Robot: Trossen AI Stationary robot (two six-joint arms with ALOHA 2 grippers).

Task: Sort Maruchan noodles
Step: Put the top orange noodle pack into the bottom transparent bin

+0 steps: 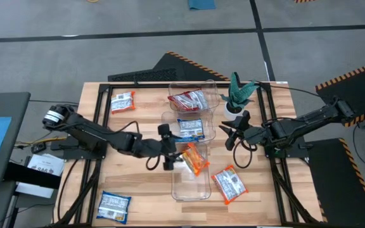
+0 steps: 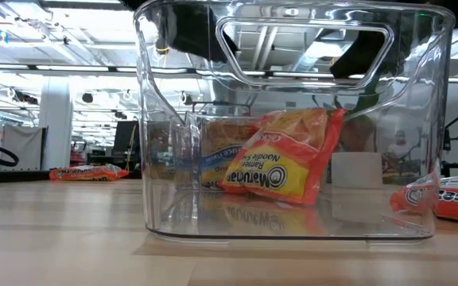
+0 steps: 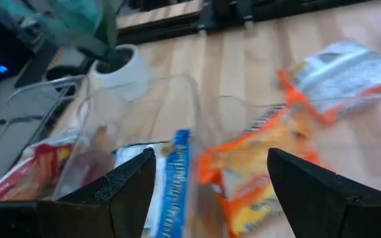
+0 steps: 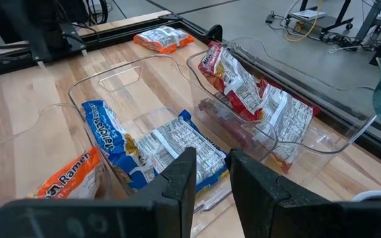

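Note:
Three clear bins stand in a row down the table's middle. The far bin (image 1: 209,88) holds red packets (image 1: 189,99), the middle bin (image 1: 167,119) two blue-and-white packets (image 1: 191,128), and the near bin (image 1: 189,190) an orange packet (image 1: 195,158) that leans tilted on the bin's floor (image 2: 281,163). Loose packets lie on the table: one far left (image 1: 123,101), a blue one near left (image 1: 114,204) and an orange one near right (image 1: 229,183). My left gripper (image 1: 168,151) is open at the near bin's left wall, with the orange packet (image 3: 250,172) ahead of its fingers. My right gripper (image 1: 232,136) hovers right of the middle bin, its fingers a narrow gap apart (image 4: 211,175).
A green plant in a white pot (image 1: 236,95) stands by the far right corner, close behind my right gripper. A black frame rail (image 1: 138,79) runs along the table's far edge. Bare wood lies left of the bins (image 1: 138,177).

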